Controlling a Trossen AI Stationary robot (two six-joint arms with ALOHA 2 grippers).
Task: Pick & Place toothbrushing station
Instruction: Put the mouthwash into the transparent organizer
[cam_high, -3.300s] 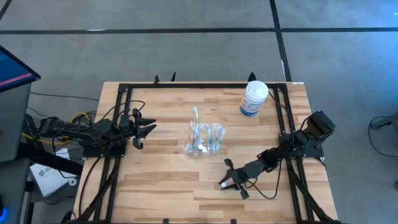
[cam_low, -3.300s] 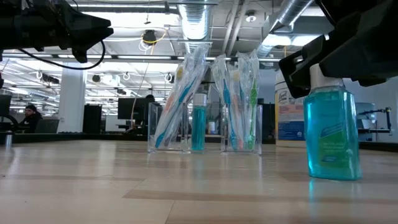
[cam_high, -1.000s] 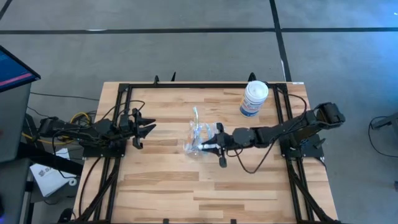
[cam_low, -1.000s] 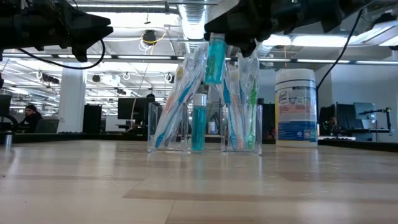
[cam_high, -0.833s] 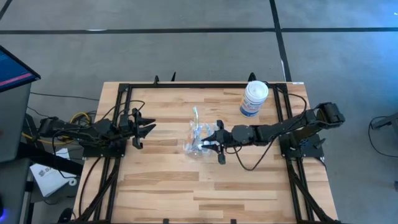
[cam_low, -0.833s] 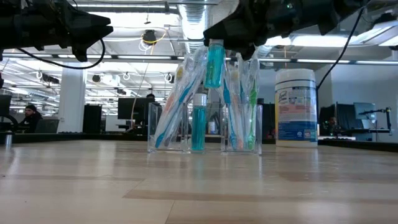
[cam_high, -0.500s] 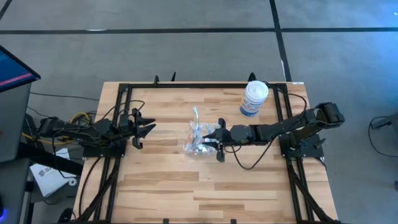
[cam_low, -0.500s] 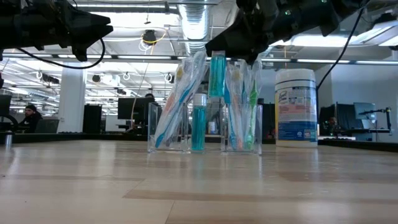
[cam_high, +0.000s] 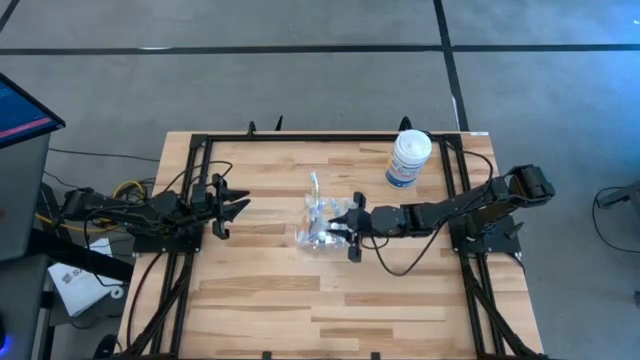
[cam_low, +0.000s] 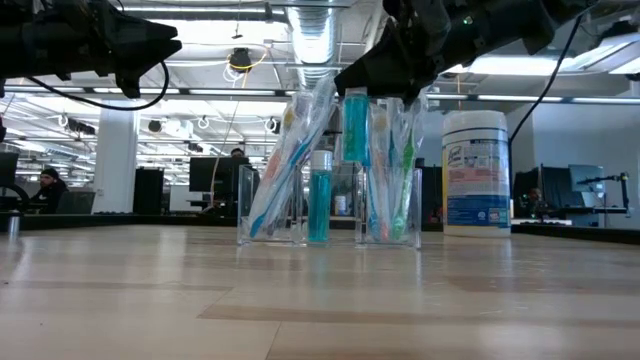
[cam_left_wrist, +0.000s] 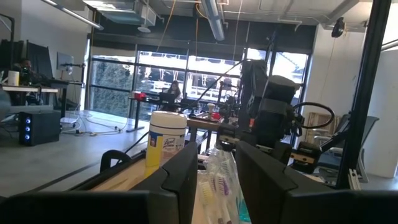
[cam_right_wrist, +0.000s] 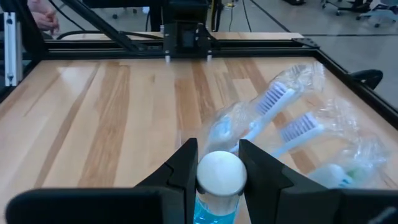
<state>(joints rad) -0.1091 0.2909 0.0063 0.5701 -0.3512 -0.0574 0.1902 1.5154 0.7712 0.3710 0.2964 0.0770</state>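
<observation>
The right arm is reaching across the wooden plank counter (cam_high: 270, 290) toward its middle, its right hand (cam_high: 351, 229) clamping two dark fingers (cam_right_wrist: 181, 167) on a small clear bottle of blue liquid with a round white cap (cam_right_wrist: 219, 174) and holding it upright over the clear plastic holder (cam_low: 388, 205). In the low view the bottle is hanging with its lower end among the wrapped white-and-blue toothbrushes (cam_low: 385, 160), just above the holder's compartments. A second blue-filled clear bottle (cam_low: 319, 195) is standing inside the holder, beside more brushes leaning in crinkled clear wrap. The left arm is waiting at the counter's left edge, its left hand (cam_high: 228, 207) holding its fingers slightly apart and holding nothing. A tall white tub with a blue label (cam_high: 408, 158) is standing near the far right corner. Behind the counter, an open office with ceiling ducts and desks is showing.
</observation>
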